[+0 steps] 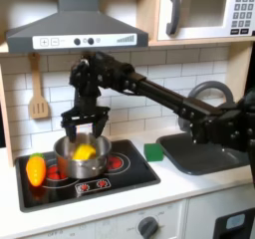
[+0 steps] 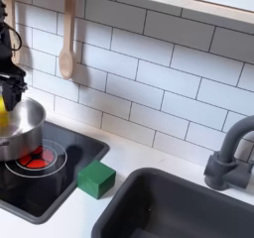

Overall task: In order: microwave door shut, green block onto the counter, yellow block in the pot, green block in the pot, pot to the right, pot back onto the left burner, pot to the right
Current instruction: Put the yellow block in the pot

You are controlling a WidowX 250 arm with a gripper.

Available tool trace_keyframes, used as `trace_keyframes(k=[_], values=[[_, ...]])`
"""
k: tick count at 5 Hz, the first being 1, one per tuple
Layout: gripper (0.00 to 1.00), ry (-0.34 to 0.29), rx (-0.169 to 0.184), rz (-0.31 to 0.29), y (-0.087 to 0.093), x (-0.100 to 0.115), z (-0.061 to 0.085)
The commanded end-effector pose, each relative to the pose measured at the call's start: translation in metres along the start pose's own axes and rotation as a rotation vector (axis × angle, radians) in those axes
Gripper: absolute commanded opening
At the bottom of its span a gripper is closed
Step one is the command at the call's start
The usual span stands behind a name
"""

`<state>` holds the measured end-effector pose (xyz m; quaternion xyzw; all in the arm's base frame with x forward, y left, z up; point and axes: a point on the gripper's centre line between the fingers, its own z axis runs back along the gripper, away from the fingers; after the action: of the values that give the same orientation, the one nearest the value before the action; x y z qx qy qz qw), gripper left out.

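Note:
The microwave door (image 1: 199, 12) at the first exterior view's upper right is closed, its grey handle at its left edge. The steel pot (image 1: 62, 166) (image 2: 22, 135) stands between the two burners of the black cooktop. The yellow block (image 1: 86, 152) (image 2: 3, 108) sits in the pot's mouth. My gripper (image 1: 85, 136) (image 2: 8, 83) hangs right over it, open, with a finger on either side just above the block. The green block (image 1: 154, 151) (image 2: 96, 178) rests on the counter (image 1: 189, 188) between the cooktop and the sink.
An orange toy vegetable (image 1: 36, 169) lies on the cooktop (image 1: 125, 168) left of the pot. A wooden spoon (image 1: 38, 94) (image 2: 66, 34) hangs on the tiled wall. The dark sink (image 1: 204, 153) (image 2: 189, 207) and grey faucet (image 1: 214, 89) (image 2: 233, 153) are on the right.

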<state>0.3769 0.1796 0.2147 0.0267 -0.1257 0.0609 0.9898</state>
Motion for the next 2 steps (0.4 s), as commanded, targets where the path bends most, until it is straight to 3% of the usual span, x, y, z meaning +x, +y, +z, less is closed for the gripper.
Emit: trace_keyframes(k=[1,2], values=[[1.00,-0.014,-0.018,-0.019,-0.008,-0.004,0.009],[1.00,0.021,-0.061,-0.045,-0.023,-0.014,0.002]])
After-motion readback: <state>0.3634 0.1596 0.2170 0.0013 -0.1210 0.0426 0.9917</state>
